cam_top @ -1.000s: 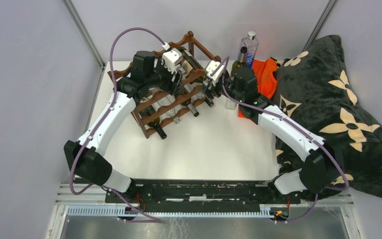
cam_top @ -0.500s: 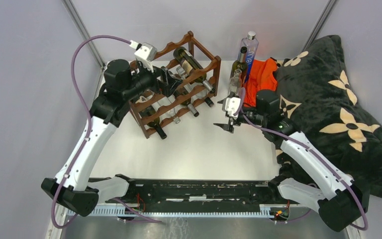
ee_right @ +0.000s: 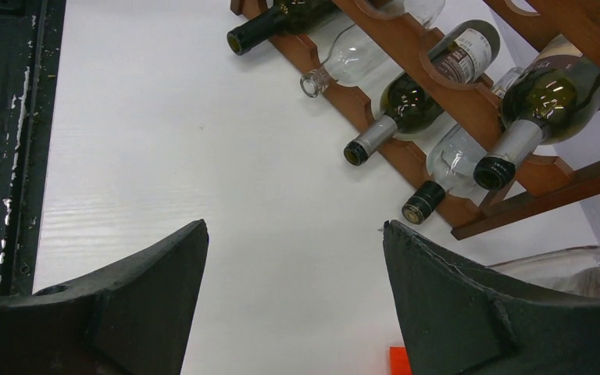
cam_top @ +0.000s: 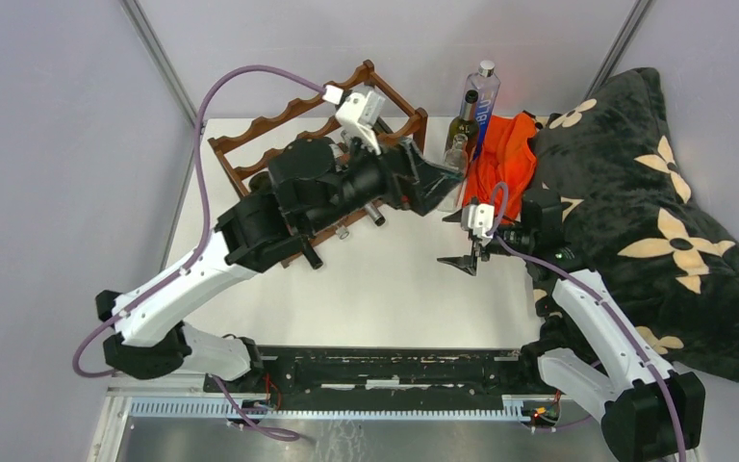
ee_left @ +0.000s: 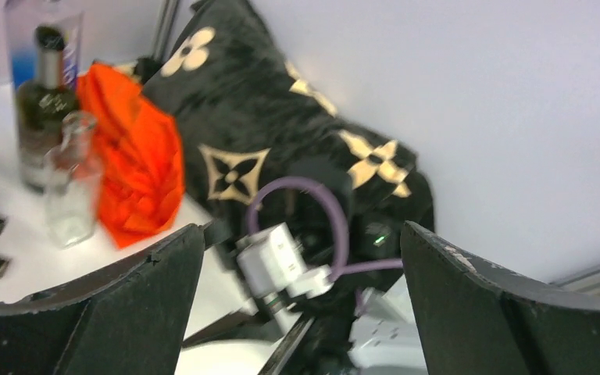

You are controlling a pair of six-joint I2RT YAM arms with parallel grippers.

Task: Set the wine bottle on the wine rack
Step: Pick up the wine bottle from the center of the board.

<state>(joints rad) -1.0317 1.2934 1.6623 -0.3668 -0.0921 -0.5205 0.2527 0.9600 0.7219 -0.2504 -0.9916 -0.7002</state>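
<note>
Left hand [ee_left: 301, 234]: I see it spread wide and empty, raised beside the right end of the wine rack [ee_right: 586, 27] | right hand [ee_right: 294, 226]: fingers apart, gripping nothing, over bare bench [ee_right: 203, 156] | wine bottle [ee_right: 551, 94]: lying in a scallop of an upper rail, neck pointing out, more bottles below it.

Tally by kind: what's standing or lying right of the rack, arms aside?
Bottles: 3 (blue bottle, green bottle, clear bottle)
Orange cloth: 1
Black blanket: 1
Total: 5
</note>
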